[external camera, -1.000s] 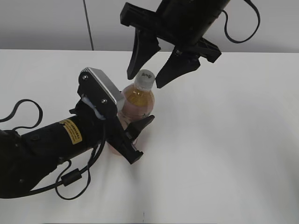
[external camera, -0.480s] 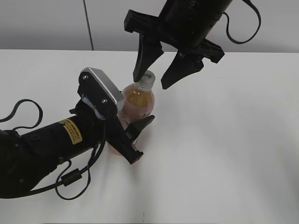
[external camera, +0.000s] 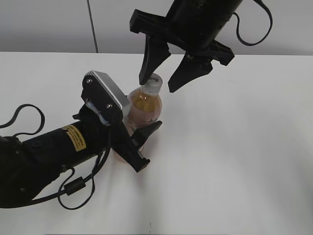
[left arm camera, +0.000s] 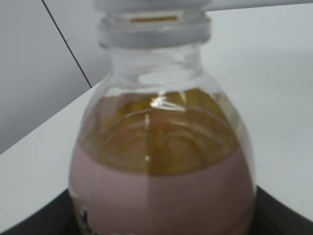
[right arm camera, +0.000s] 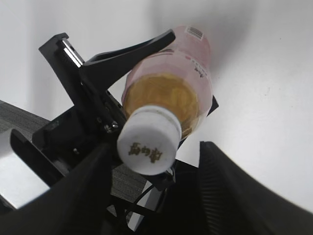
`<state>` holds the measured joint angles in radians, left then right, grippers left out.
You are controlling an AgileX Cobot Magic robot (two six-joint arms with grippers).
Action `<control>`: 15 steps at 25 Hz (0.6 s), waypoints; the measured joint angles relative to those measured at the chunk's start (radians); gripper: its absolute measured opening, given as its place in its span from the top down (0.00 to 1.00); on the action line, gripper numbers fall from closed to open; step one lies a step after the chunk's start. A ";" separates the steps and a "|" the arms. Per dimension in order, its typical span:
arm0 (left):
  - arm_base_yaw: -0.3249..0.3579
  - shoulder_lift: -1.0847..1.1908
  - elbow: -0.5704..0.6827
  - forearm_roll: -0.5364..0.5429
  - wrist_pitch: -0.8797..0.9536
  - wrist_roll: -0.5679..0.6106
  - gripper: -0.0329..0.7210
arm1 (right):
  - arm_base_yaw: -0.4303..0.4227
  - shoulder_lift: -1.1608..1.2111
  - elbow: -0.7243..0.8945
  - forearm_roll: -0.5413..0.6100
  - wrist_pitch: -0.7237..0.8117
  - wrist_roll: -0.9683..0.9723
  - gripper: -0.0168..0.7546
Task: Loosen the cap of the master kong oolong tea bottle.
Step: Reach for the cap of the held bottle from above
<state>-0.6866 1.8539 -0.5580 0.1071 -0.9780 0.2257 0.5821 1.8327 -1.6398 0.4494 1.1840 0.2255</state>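
The master kong oolong tea bottle (external camera: 144, 107) stands tilted on the white table, amber tea above a pale pink label. It fills the left wrist view (left arm camera: 161, 161) and shows from above in the right wrist view (right arm camera: 171, 83). My left gripper (external camera: 142, 142) is shut on the bottle's body. The white cap (external camera: 153, 82) sits on the neck; the right wrist view shows its top (right arm camera: 148, 142) with a dark mark. My right gripper (external camera: 159, 83) hangs open over it, the left finger close beside the cap, the right finger apart; in its own view the gripper (right arm camera: 154, 164) straddles the cap.
The white table (external camera: 234, 156) stretches to the right and front of the bottle. A grey wall (external camera: 49, 24) with a dark vertical seam runs behind the table. My left arm with its cable lies across the front left.
My right gripper has shifted right and slightly lower, so its left finger now stands beside the cap. The bottle and left gripper have not moved.
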 joint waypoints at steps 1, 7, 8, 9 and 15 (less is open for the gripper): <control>0.000 0.000 0.000 0.000 0.000 0.000 0.39 | 0.000 0.000 0.000 0.000 -0.001 0.000 0.42; 0.000 0.000 0.000 0.000 0.000 0.000 0.39 | 0.000 0.000 0.000 0.000 -0.006 0.000 0.42; 0.000 0.000 0.000 0.000 0.000 0.000 0.39 | 0.000 0.000 0.000 0.000 -0.007 0.000 0.42; 0.000 0.000 0.000 0.000 0.000 0.000 0.39 | 0.000 0.000 0.000 0.000 -0.009 0.000 0.42; 0.000 0.000 0.000 0.000 0.000 0.000 0.39 | 0.000 0.000 0.000 0.000 -0.010 0.000 0.42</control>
<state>-0.6866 1.8539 -0.5580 0.1071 -0.9780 0.2257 0.5821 1.8327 -1.6398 0.4494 1.1742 0.2255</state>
